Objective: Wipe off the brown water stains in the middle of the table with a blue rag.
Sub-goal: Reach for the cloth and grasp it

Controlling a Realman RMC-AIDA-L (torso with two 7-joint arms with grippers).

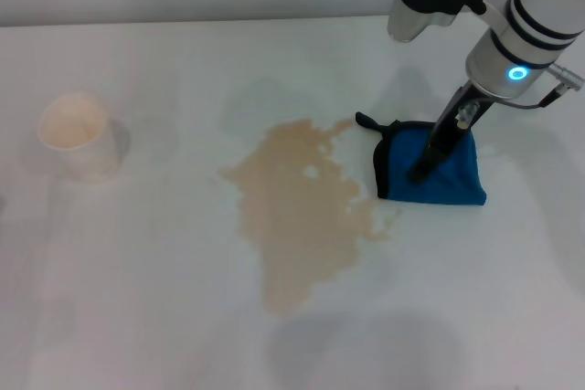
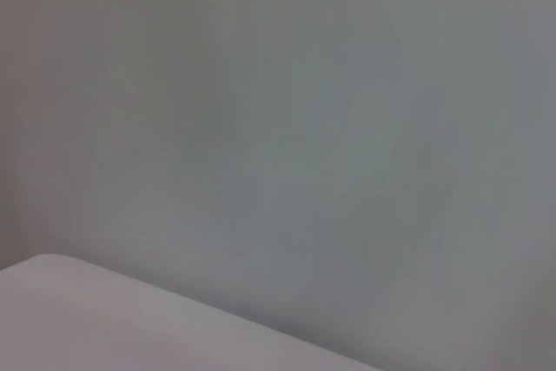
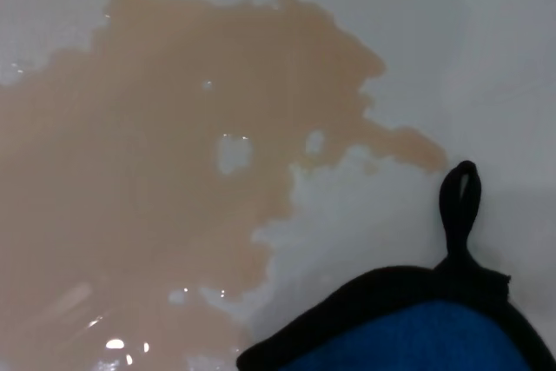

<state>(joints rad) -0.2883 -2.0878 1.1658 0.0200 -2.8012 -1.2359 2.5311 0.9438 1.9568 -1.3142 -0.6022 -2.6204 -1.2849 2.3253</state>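
So the right hand (image 1: 428, 163) is planted on the blue rag (image 1: 443, 173), pressing it flat on the desk (image 1: 164, 317); can't tell if it's clenched. The brown water stains (image 1: 297, 216) start just beside the rag's black-edged side, toward the robot's left, with open room that way. The paper cup (image 1: 79, 136) sits well clear; left hand isn't visible.

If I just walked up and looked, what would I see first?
Probably the brown water stains, a big blotchy puddle in the middle of the white table. Right beside it, on the robot's right, lies the bright blue rag with the right gripper pressing down on it. Far off on the left stands a white paper cup.
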